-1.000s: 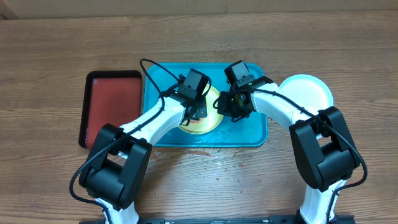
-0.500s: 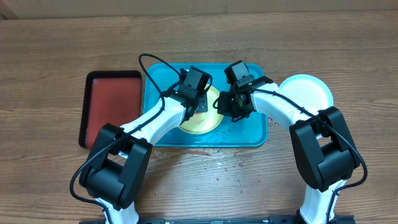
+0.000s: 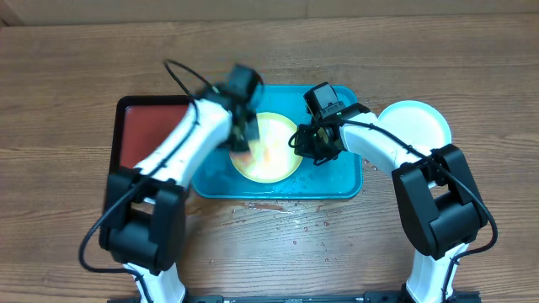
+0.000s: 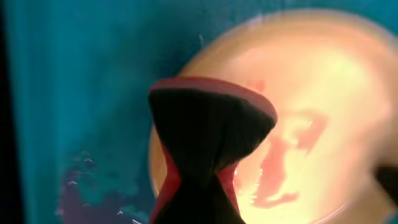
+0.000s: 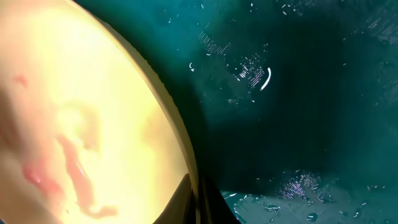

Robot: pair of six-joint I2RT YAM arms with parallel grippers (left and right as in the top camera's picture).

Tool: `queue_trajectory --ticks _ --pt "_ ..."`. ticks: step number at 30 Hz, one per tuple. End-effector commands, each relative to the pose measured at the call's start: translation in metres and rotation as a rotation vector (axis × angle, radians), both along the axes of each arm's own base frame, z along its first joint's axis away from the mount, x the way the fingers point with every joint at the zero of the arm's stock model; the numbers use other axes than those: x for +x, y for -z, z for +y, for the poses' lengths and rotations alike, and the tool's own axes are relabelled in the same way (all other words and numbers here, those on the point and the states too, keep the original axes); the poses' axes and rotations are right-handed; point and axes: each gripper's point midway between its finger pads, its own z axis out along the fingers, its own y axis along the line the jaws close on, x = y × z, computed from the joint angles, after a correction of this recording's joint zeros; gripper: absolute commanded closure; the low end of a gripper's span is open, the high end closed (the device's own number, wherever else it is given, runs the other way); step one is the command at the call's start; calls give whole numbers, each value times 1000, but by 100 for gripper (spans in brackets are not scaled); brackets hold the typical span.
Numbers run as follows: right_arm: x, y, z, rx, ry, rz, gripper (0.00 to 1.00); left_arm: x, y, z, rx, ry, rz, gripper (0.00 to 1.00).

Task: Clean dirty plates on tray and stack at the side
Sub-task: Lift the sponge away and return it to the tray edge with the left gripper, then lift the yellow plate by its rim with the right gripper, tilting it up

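Where right fingers (image 5: 208, 208) clamp rim, smeared plate (image 3: 268, 151) lies on tray (image 3: 345, 181)

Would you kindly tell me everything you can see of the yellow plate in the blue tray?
The plate is round, pale yellow, plastic-looking and wet-glossy, with red-orange smears across its middle. It lies flat in the tray, left of centre. The right tool is at its right rim; whether it grips is unclear. The blurred left tool is over its left rim, with a dark red-edged thing over that rim.
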Motion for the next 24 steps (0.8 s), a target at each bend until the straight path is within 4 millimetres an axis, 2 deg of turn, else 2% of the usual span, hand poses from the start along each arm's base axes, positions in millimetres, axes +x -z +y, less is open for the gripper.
queue_trajectory --ticks 1,2,5,8,12,18,21,22,24 --pt "-11 15 -7 -37 2 38 96 39 -64 14 -33 -28 -124 96" --pt "-11 15 -7 -37 2 38 96 42 -75 16 -36 -21 -135 96" --pt "-10 15 -7 -36 2 37 96 44 -89 17 -31 3 -146 96" --pt "-10 9 -7 -42 -22 34 96 38 -86 18 -22 12 -120 96" --pt "-5 -12 -13 -88 -51 -3 96 33 -80 18 -14 12 -94 96" --pt "9 -67 -47 -255 9 -158 96 31 -73 22 -7 -14 -85 96" --pt "13 -99 -71 -371 74 -258 96 30 -72 22 -6 -14 -81 96" --pt "14 -119 -84 -440 104 -320 96 31 -72 22 -7 -14 -84 96" --pt "14 -136 -96 -506 133 -378 96 32 -73 21 -8 -14 -88 96"
